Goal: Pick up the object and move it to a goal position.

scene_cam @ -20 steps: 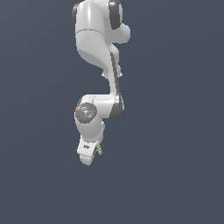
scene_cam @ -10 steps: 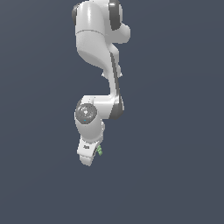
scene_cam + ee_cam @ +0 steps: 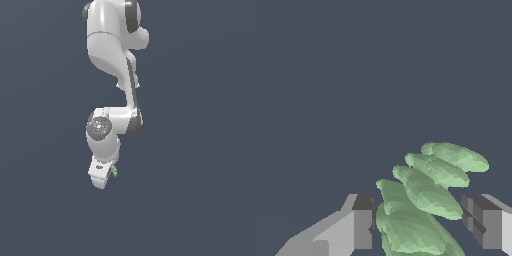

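My gripper [image 3: 418,227] has its two grey fingers [image 3: 358,225] spread either side of the pale-green, ridged object [image 3: 423,200], which sits between them against plain dark grey.

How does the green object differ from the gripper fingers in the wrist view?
The object is pale green, bumpy and ridged; the fingers are grey, flat and blocky. The object runs slantwise, while the fingers stand straight on either side of it. Both sit at the same frame edge.

The pale-green, bumpy, many-lobed object [image 3: 423,200] lies between the two fingers [image 3: 362,222] of the tool [image 3: 421,222], at its exterior-view right.
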